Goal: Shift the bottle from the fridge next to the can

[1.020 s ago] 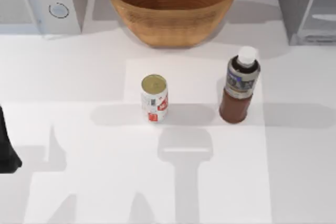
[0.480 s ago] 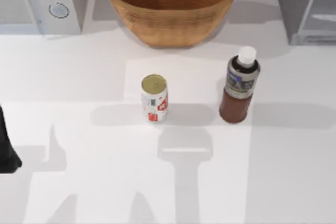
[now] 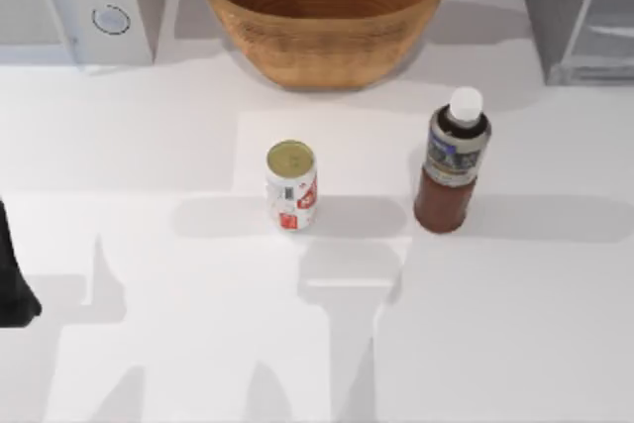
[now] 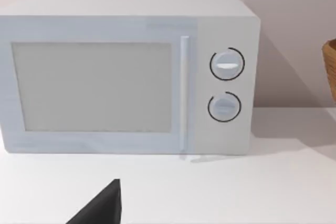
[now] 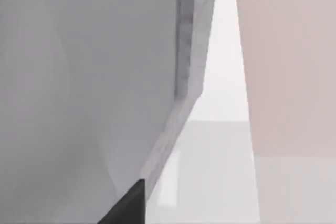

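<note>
Looking from the near edge of the tabletop [image 3: 178, 344], we find our left arm [image 3: 12, 274] as a dark shape at the left edge; its gripper is outside the top view, and the left wrist view gives only one dark finger [image 4: 102, 208], so we cannot tell how wide it is open. For the right gripper we cannot tell either, because the right wrist view has only one dark finger [image 5: 128, 205] in front of a grey panel.

Nearer to the middle of the tabletop, the can [image 3: 291, 185] stands upright. The bottle [image 3: 454, 163] stands upright to the right of it, on about the same line, apart from the can and not touching it. No gripper holds the bottle.

Behind both, at the middle of the far edge, stands a woven basket [image 3: 325, 42]. The white microwave [image 3: 74, 7] with two round knobs is in the far left corner, and its door is closed in the left wrist view. The fridge [image 3: 580, 12] is in the far right corner, well apart from the bottle.
</note>
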